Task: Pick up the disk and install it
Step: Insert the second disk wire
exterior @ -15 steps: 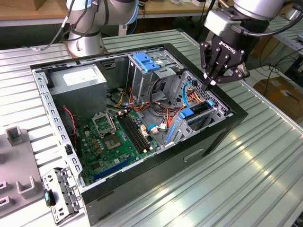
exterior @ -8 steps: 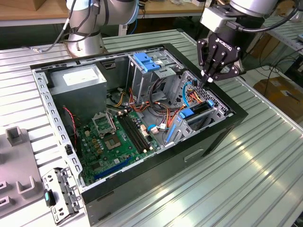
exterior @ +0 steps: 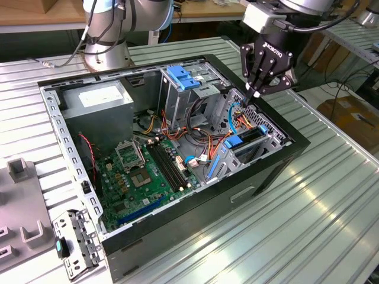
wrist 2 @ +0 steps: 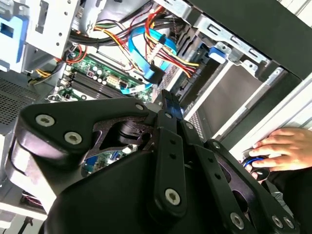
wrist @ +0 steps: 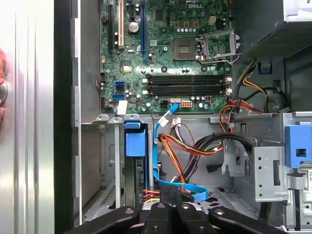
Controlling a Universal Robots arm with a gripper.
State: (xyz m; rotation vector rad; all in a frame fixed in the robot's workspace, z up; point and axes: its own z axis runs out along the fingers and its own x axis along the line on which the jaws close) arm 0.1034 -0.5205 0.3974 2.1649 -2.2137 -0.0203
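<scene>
The gripper [exterior: 256, 92] was seen poised above one end of the open computer case [exterior: 278, 168], its fingers [wrist 2: 170, 126] pressed together at the tips with nothing gripped between them. Directly beneath the fingertips a tangle of orange, yellow and red cables [wrist: 183, 146] was spread, with a flat blue cable [wrist: 157, 161] looped through it. Just beside and below the tool, apart from it, the disk [exterior: 249, 142] was found standing on edge in its bay inside the case, the blue rail end [wrist: 135, 144] turned upward. Farther from the tool the green motherboard [exterior: 145, 174] was laid flat on the case floor. Beyond the cables a metal cage with a blue tab [exterior: 180, 77] was set upright. Well apart from the gripper, at the opposite end of the case, a grey metal box [exterior: 98, 100] was mounted. In the second wrist view a person's hand [wrist 2: 285, 148] was rested outside the case wall nearest the tool
</scene>
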